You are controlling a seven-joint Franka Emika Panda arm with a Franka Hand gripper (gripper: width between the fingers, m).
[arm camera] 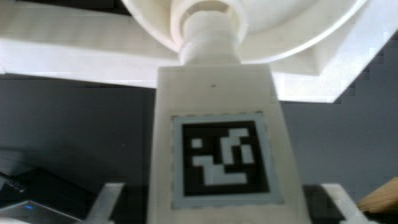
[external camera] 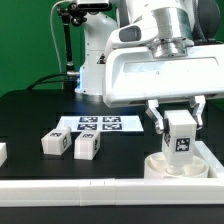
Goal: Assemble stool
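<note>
A white leg block (external camera: 181,137), tagged black-and-white, stands upright, clamped by the fingers (external camera: 158,119) over the round seat (external camera: 170,168) at four o'clock. The wrist view shows its rounded tip at the seat (arm camera: 267,45) — the exterior view adds two loose legs (external camera: 54,142) (external camera: 87,146) at eight o'clock, a white sheet of printed markers right behind them, and a white rail (external camera: 100,195) along six.

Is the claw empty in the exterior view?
No, the claw is closed on a white leg block with a marker tag, holding it upright over the round seat.
</note>
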